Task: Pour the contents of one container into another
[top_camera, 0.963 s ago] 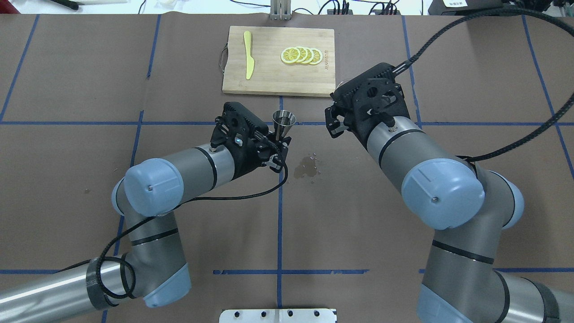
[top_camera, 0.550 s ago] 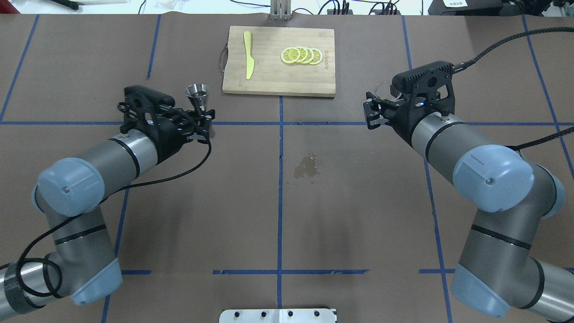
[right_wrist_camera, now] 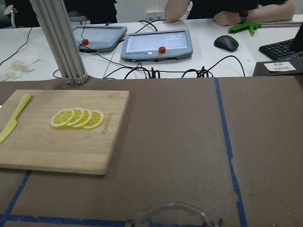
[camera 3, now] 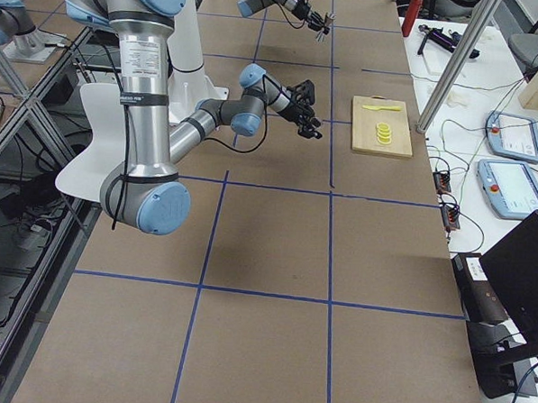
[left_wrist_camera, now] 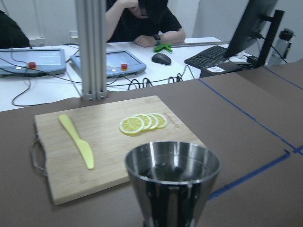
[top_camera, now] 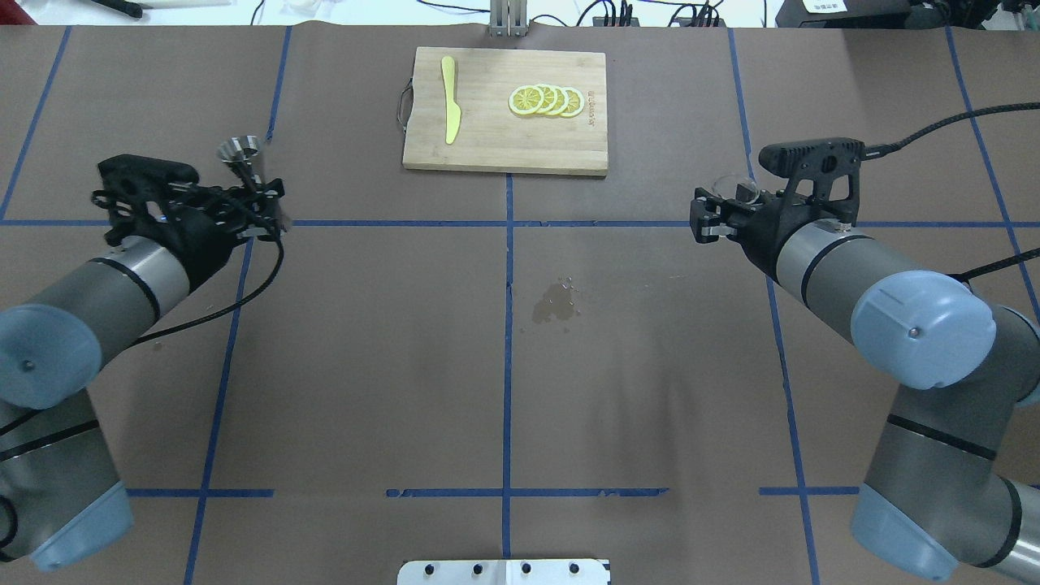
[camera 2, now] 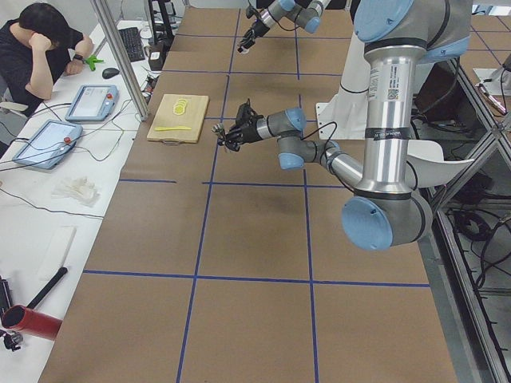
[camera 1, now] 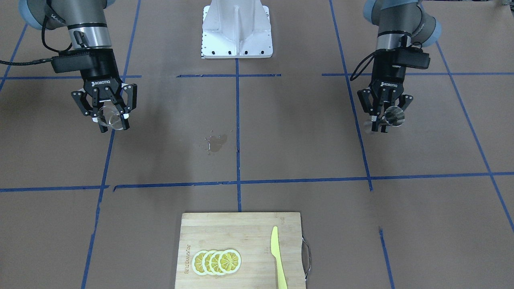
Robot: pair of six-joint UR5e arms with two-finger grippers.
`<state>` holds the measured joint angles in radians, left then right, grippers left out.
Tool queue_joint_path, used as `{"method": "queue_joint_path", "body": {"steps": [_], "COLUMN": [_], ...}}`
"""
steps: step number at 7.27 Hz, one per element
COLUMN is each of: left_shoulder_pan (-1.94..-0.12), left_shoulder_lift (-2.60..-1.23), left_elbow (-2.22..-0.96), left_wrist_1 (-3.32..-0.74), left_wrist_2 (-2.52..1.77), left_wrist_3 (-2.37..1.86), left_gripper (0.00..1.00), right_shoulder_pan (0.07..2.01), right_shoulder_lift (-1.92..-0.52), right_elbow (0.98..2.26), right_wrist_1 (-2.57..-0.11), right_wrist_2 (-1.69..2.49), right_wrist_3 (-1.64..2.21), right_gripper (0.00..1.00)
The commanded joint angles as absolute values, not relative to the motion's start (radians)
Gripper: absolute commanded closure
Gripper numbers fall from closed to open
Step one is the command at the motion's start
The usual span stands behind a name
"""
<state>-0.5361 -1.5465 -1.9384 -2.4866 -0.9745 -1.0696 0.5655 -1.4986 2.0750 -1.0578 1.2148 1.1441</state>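
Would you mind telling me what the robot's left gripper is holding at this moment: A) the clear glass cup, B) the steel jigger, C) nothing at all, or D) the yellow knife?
B: the left gripper is shut on the steel jigger, whose open cone fills the left wrist view, while the glass cup sits in the right gripper.

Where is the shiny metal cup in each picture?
Front-facing: jigger at middle right.
Overhead: jigger at upper left.
Exterior left: jigger, tiny, upper centre, at the near arm's tip.
Exterior right: jigger, tiny, near the top edge, at the far arm's tip.
Left wrist: jigger, big, bottom centre.
Right wrist: not in it.
Shared landmark: the board with lemon slices, seen in all six.
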Motion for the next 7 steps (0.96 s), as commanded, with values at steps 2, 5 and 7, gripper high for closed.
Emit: {"method": "queue_joint_path", "body": {"steps": [2, 5, 7], "left_shoulder_pan": [-0.514, -0.340, -0.263], "left_shoulder_lift": [-1.459, -1.459, -1.460], "left_elbow": [-1.867, -1.810, -1.735], "left_wrist_1": [-2.485, -2.477, -2.476], "left_wrist_2": [-0.724, -0.562, -0.450], "left_wrist_3": [-1.329, -1.402, -1.456], "left_gripper": [1.00, 1.00, 1.00], "right_shoulder_pan": [0.595, 0.594, 0.592], "right_shoulder_lift": [-1.543, -1.624, -1.635], "right_elbow": [2.060, 1.987, 1.973], "right_wrist_1": [-1.048, -0.836, -0.796], "right_wrist_2": [1.218, 1.216, 1.215], "right_wrist_3": [1.160, 1.146, 1.146], "right_gripper": [1.00, 1.00, 1.00]}}
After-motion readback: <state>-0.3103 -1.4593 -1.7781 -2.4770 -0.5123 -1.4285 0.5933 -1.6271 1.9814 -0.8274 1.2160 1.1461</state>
